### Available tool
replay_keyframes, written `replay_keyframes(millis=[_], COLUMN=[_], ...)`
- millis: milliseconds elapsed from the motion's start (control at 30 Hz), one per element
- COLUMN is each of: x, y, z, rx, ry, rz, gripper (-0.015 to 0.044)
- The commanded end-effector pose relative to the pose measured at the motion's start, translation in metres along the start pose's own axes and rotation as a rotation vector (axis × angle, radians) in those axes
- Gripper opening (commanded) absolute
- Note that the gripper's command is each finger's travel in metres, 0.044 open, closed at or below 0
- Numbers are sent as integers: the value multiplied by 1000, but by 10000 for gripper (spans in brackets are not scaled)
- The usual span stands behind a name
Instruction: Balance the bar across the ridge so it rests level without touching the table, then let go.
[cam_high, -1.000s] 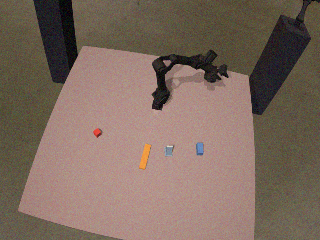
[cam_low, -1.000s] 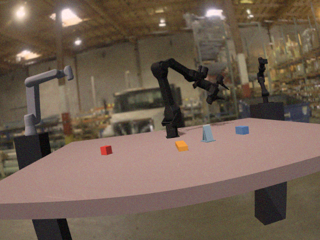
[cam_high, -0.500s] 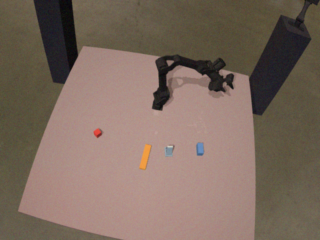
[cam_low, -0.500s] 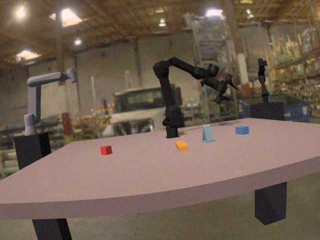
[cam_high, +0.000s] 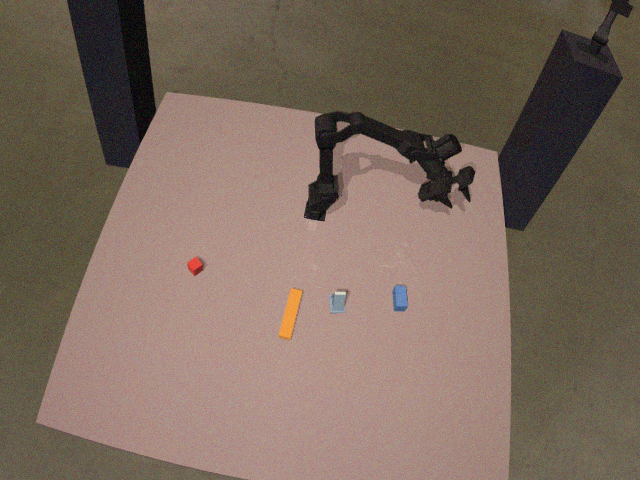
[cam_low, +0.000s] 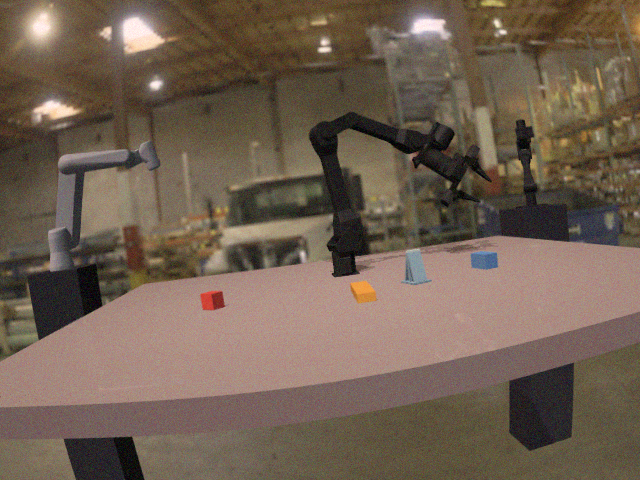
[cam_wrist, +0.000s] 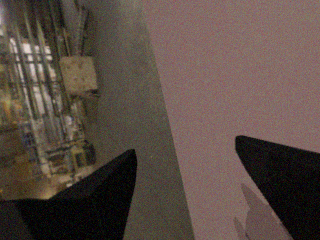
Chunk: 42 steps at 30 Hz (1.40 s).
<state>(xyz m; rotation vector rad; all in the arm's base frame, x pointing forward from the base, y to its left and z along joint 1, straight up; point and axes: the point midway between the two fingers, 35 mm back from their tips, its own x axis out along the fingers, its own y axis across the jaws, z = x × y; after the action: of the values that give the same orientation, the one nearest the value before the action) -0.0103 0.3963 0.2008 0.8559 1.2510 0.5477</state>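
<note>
Top view: The table (cam_high: 155, 335) carries four items in its near half. The orange bar (cam_high: 290, 313) lies flat on the table surface, its long axis running roughly toward and away from the arm base. The pale blue ridge (cam_high: 338, 301) stands just beside the bar, on the side nearer the blue block (cam_high: 400, 297); bar and ridge do not touch. The red cube (cam_high: 194, 265) sits well apart from the others, on the opposite side of the bar. The arm (cam_high: 361, 129) reaches sideways from its base toward the far table corner. The gripper (cam_high: 454, 188) hangs above that corner, well apart from the bar, with its jaws apart and nothing between them.

Exterior view: The bar (cam_low: 363, 291) shows end-on, resting on the table (cam_low: 310, 361). The ridge (cam_low: 415, 267) stands upright as a narrow wedge, between the bar and the blue block (cam_low: 484, 259). The red cube (cam_low: 212, 300) sits alone on the other side. The gripper (cam_low: 471, 183) is raised well above the table surface, tilted downward, its two pointed fingers (cam_low: 480, 170) spread and empty.

Wrist view: Two dark fingertips frame the lower corners, separated by a wide gap. Between them appear only the table surface (cam_wrist: 240, 75) and its edge, with the floor beyond. None of the table's items show here.
</note>
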Motion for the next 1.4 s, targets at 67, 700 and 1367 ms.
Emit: replay_keyframes(millis=[67,700,1367], x=[10,27,29], y=[2,1,-30], z=[27,123,231], rx=[-40,-168,-258], ry=[-48,-185,-264], rz=[-39,-159,-398], gripper=[315,315,315])
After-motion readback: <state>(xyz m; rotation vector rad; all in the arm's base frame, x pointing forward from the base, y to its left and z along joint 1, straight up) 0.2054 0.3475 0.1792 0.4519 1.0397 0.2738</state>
